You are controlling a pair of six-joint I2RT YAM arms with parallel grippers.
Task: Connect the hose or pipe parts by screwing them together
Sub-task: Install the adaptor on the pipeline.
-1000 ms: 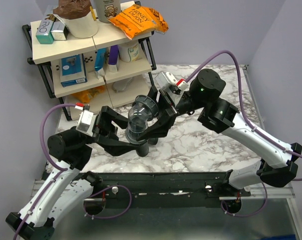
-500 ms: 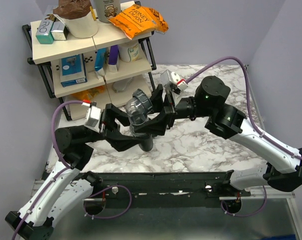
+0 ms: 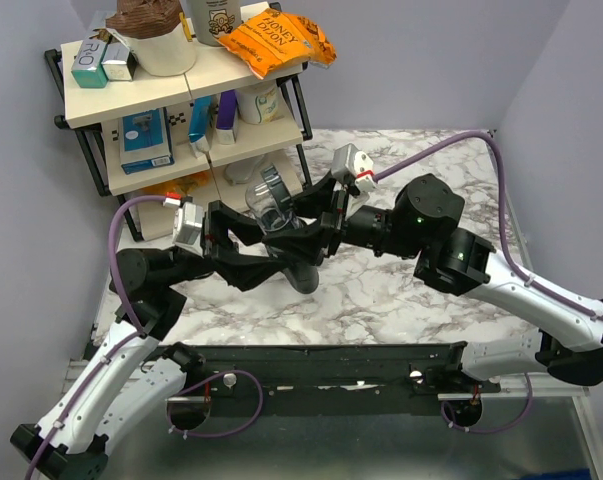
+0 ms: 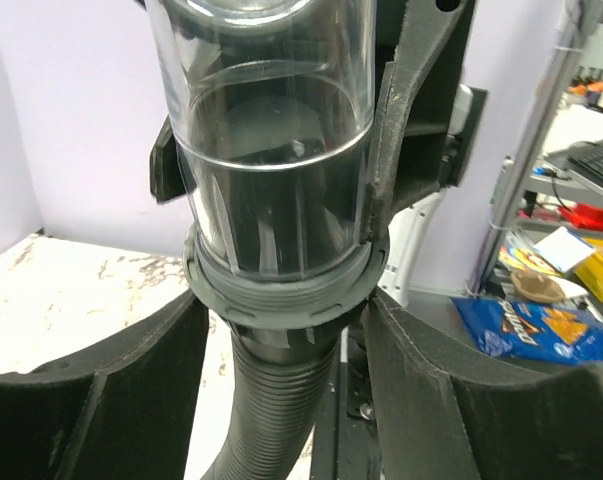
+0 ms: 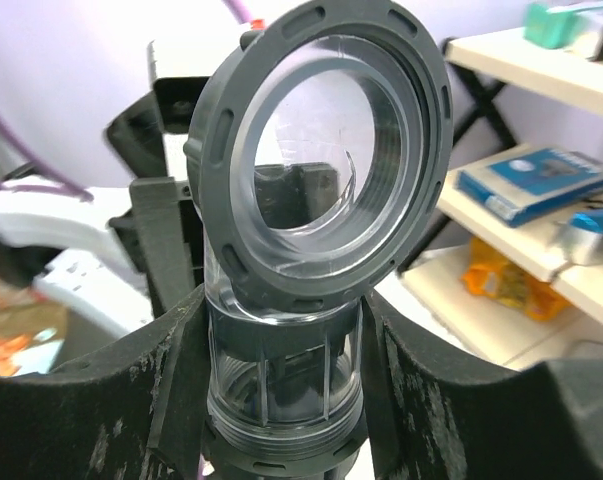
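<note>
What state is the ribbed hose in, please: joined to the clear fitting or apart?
Joined: the ribbed hose enters the grey collar under the clear pipe fitting. How tightly screwed, cannot tell.

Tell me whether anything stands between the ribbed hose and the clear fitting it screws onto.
Nothing visible does. The black ribbed hose already meets the clear pipe fitting at a grey collar, nothing between them; how tight the thread is cannot be told.

The ribbed hose (image 4: 271,425) runs off the left wrist view's bottom edge.
</note>
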